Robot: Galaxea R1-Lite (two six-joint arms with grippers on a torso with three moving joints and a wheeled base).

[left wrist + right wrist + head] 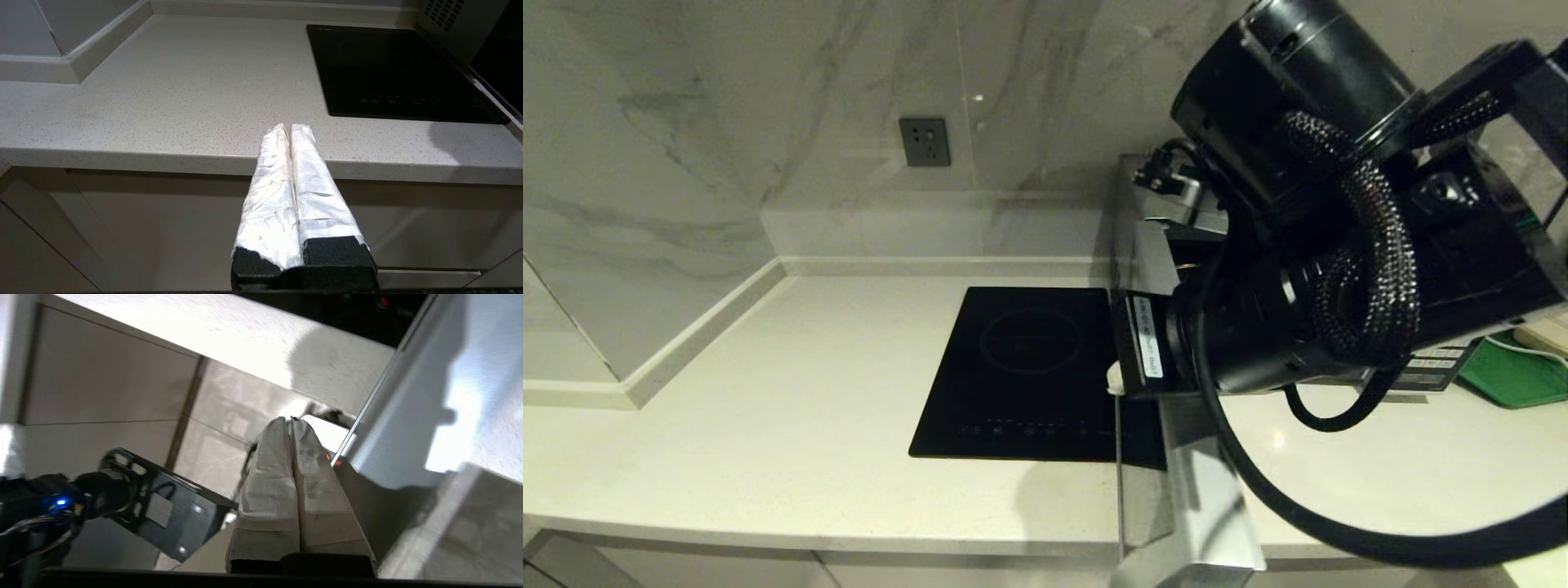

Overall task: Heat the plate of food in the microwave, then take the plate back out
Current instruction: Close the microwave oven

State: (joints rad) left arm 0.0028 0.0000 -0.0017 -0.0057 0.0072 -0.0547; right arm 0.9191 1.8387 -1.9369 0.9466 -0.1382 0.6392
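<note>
The microwave (1145, 245) stands at the counter's right, mostly hidden behind my right arm. Its door (1201, 506) is swung open toward me, past the counter's front edge. My right gripper (1115, 380) is shut with nothing in it, and its white-wrapped tips sit at the door's left face, near the top edge. In the right wrist view the gripper (291, 421) points down beside the silver door (408, 416). My left gripper (290, 127) is shut and empty, parked low in front of the counter edge. The plate of food is out of view.
A flat black induction hob (1029, 367) lies in the counter just left of the microwave. A green tray (1515, 376) sits at the far right, beside the keypad panel (1433, 363). A wall socket (924, 141) is on the marble backsplash. Bare counter (768, 408) stretches left.
</note>
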